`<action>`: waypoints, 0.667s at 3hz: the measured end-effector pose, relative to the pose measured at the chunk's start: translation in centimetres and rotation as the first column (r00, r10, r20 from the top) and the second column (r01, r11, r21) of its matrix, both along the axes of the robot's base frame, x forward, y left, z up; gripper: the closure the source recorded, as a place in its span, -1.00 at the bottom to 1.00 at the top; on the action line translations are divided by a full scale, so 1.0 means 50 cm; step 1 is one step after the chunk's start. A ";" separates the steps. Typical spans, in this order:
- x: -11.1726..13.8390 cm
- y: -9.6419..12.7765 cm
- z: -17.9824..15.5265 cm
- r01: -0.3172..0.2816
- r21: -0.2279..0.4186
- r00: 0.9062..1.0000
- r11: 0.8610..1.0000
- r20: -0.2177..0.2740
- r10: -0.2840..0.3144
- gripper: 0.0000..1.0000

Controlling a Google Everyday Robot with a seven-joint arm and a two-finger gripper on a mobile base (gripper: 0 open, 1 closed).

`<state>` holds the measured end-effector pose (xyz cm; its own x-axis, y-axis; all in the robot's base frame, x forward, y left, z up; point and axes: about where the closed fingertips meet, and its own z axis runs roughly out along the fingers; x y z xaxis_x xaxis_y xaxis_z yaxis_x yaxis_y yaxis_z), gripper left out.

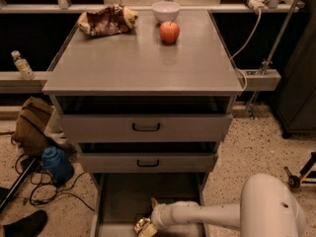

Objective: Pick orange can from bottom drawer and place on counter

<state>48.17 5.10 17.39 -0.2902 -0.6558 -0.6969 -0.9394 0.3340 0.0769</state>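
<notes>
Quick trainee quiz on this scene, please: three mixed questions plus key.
1. True or false: the apple sits inside the bowl.
2. Where is the pincer? A over the apple; B down in the bottom drawer, by the can; C inside the bowl.
3. Fill in: at the counter's back left corner lies a crumpled ___.
Key: 1 false, it stands on the counter; 2 B; 3 snack bag.

High front view (end effector point(144, 226) low-centre)
</notes>
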 end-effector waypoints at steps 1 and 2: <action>0.003 0.015 -0.034 -0.015 0.010 1.000 1.000 -0.022 0.015 -1.00; -0.001 0.029 -0.062 -0.029 0.022 0.999 0.999 -0.045 0.030 -1.00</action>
<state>48.10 6.56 14.28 -0.3025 -0.6499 -0.6973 -0.9443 0.3038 0.1265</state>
